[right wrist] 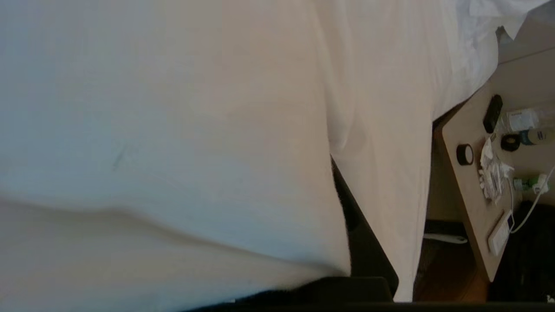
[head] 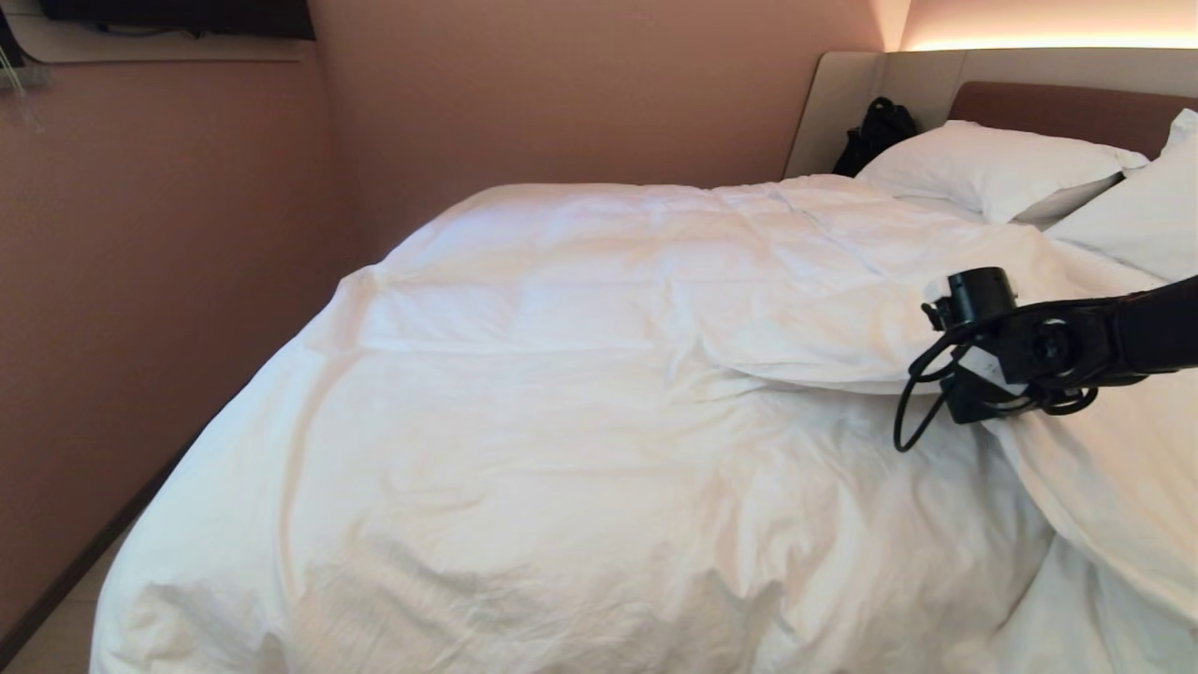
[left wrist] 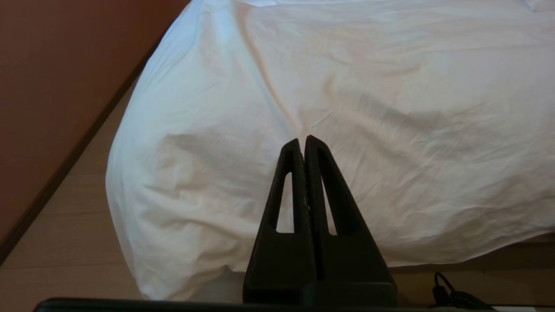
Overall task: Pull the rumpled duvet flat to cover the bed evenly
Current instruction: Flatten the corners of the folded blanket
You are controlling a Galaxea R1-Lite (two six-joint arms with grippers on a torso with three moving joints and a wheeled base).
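1. My right gripper [head: 973,398] is clamped on a fold of the duvet [head: 599,374]; white cloth drapes over its fingers.
2. Step in hand, as I judge: dragging this folded-back edge out flat.
3. Beyond the gripper, the duvet covers the bed [head: 1067,103].
4. Next: draw toward the uncovered side, keeping tension.
5. My left gripper [left wrist: 303,143] is parked, closed, empty.

Left black two-finger gripper [left wrist: 305,141]: parked low, fingers pressed together, empty.
Right black arm [head: 1151,323]: reaching in from 3 o'clock, wrist level.
Right black gripper [head: 969,398]: closed, fingertips hidden under white cloth.
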